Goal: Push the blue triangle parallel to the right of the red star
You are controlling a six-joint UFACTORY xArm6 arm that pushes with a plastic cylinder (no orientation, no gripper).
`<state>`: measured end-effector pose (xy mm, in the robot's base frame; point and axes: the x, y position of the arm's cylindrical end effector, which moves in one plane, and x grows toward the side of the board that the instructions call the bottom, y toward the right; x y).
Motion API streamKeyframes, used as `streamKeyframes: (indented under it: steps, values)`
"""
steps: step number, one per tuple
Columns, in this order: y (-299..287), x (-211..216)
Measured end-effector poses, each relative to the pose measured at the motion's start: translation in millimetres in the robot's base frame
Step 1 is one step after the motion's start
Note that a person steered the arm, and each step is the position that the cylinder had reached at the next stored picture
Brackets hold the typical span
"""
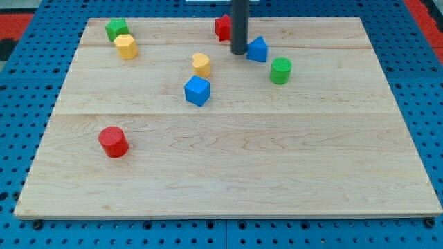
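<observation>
The blue triangle (258, 49) lies near the view's top, right of centre. The red star (223, 27) sits up and to its left, partly hidden behind my rod. My tip (239, 52) rests on the board just left of the blue triangle, touching or almost touching its left side, and below and right of the red star.
A green cylinder (280, 70) is right of the triangle. A yellow heart-like block (201, 64) and a blue cube (197, 90) lie left of centre. A green block (116, 29) and a yellow block (126, 46) sit top left. A red cylinder (113, 142) is lower left.
</observation>
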<state>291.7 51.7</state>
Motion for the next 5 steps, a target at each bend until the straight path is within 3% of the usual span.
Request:
streamKeyframes:
  steps: [3,4,5]
  values:
    - [130.5,1.3]
    - [161.7,25.9]
    - [162.2,-14.8]
